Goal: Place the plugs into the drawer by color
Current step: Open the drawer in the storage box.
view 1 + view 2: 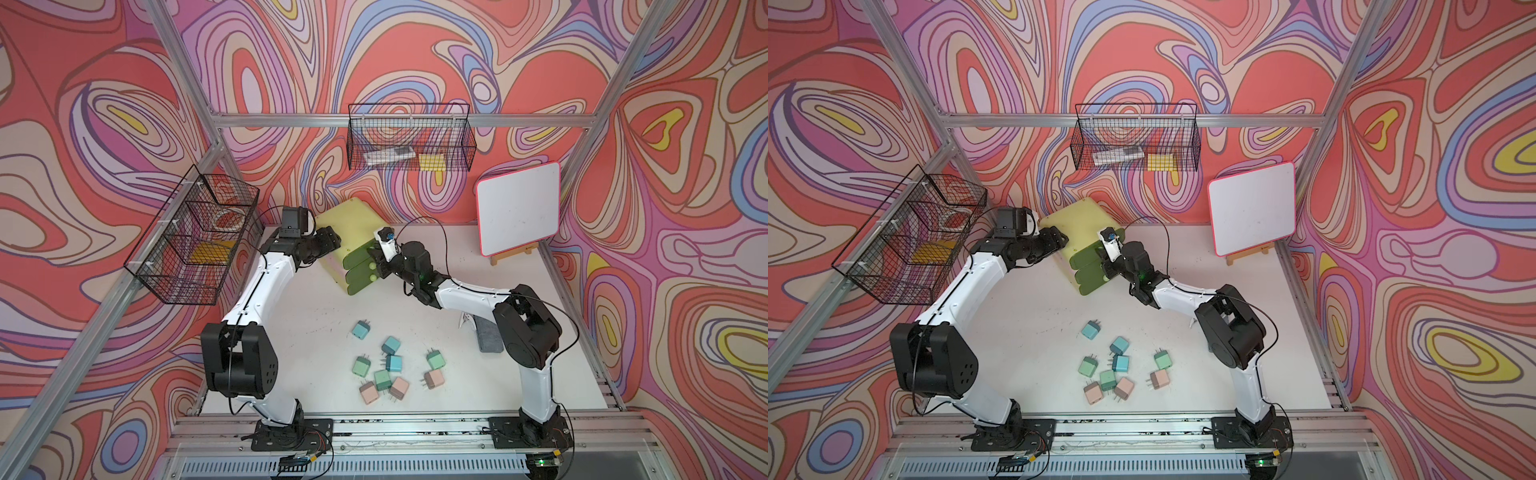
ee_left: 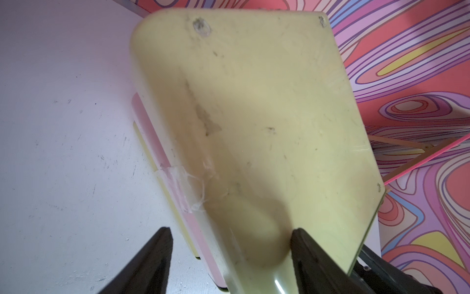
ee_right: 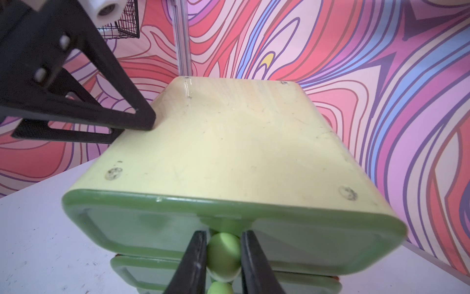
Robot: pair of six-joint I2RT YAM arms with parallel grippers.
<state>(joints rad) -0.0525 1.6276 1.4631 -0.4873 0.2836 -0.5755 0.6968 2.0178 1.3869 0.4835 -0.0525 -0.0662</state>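
Observation:
The drawer [image 1: 345, 224] [image 1: 1075, 224], a pale yellow-green cabinet with three olive drawer fronts, stands at the back of the table. My right gripper [image 3: 223, 236] [image 1: 375, 261] is shut on the top drawer's round light-green knob [image 3: 223, 259], a finger pressed to each side. My left gripper [image 2: 231, 231] [image 3: 132, 127] [image 1: 330, 239] straddles the cabinet's [image 2: 254, 127] upper side edge with its jaws wide, one finger on the top panel and the other down the side. Blue plugs [image 1: 361, 330], green plugs [image 1: 362, 365] and pink plugs [image 1: 369, 392] lie loose on the table near the front.
A grey felt eraser [image 1: 488, 336] lies under my right arm. A small whiteboard on an easel [image 1: 519, 208] stands at the back right. Black wire baskets hang on the back wall [image 1: 409, 141] and the left wall [image 1: 191, 241].

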